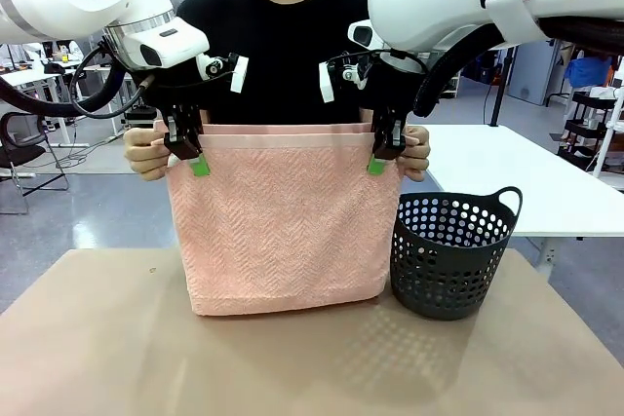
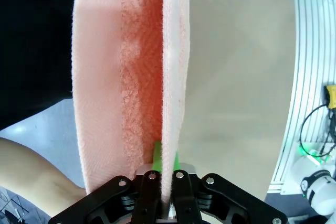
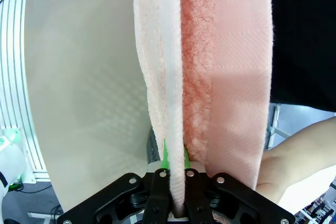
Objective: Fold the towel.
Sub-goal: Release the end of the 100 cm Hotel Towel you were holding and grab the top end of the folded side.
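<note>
Presently: towel (image 1: 278, 231), pale salmon-pink terry, herringbone weave, plain band along top edge. Doubled, hanging upright over table (image 1: 97, 338), just beside dark basket (image 1: 450, 255). Left gripper (image 1: 195, 158) pinches upper left corner, right gripper (image 1: 382, 155) upper right corner. Person's hands (image 1: 146, 155) grip same corners, outboard.

One towel (image 1: 283, 231), one basket (image 1: 450, 255), two grippers (image 1: 198, 165) (image 1: 378, 163), apparently two hands (image 1: 146, 155) (image 1: 416, 153)

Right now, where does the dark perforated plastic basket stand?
In the front view, the basket stands at the right of the tan table, beside the hanging pale pink terry towel.
</note>
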Available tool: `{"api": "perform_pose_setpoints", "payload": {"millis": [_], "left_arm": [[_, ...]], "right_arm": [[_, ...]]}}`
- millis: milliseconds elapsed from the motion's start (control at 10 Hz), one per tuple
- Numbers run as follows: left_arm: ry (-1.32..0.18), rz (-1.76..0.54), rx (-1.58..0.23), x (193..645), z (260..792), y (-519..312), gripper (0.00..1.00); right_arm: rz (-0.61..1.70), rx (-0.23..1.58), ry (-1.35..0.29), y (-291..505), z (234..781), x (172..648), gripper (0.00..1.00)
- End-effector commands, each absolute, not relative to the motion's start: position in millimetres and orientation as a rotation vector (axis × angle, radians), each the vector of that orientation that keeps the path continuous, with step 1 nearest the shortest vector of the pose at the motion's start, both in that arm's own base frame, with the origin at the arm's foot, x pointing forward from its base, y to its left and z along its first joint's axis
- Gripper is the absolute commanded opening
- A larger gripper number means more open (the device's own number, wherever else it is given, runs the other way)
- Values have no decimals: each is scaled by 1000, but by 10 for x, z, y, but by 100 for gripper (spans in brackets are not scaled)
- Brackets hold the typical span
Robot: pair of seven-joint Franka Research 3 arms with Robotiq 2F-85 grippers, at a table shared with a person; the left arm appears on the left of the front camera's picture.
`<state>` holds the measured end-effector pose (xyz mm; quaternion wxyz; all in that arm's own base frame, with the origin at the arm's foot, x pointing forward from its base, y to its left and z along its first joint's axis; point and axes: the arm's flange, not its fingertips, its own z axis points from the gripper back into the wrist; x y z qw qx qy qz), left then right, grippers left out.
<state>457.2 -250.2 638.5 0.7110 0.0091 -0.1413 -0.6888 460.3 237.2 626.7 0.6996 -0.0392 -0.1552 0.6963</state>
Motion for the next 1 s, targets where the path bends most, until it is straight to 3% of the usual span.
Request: {"api": "perform_pose_setpoints", "payload": {"millis": [0, 900], "left_arm": [[-314, -1528, 29, 4583, 6397, -2487, 0], [-314, -1528, 29, 4583, 6397, -2487, 0]], "right_arm": [[1549, -87, -344, 2358, 6272, 4608, 0], [1549, -87, -344, 2358, 6272, 4608, 0]]}}
